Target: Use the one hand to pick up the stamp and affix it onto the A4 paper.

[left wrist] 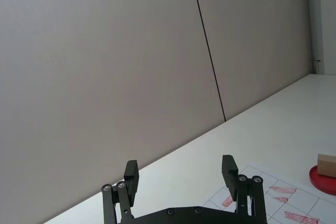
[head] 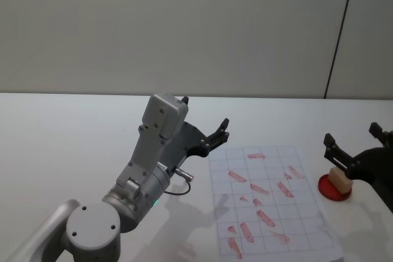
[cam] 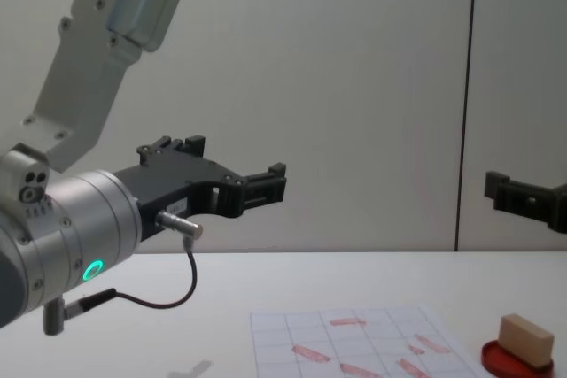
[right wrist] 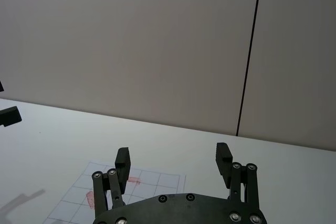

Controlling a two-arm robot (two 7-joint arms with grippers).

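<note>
The wooden stamp (head: 338,180) sits on the red ink pad (head: 328,194) at the head view's right edge, just beside the A4 paper (head: 270,204), and my right gripper (head: 352,135) hovers spread wide above it. If I descend off-centre, I judge one jaw could clip the block and topple it off the pad. The left gripper (head: 217,134), also spread, hangs near the paper's upper-left corner.
</note>
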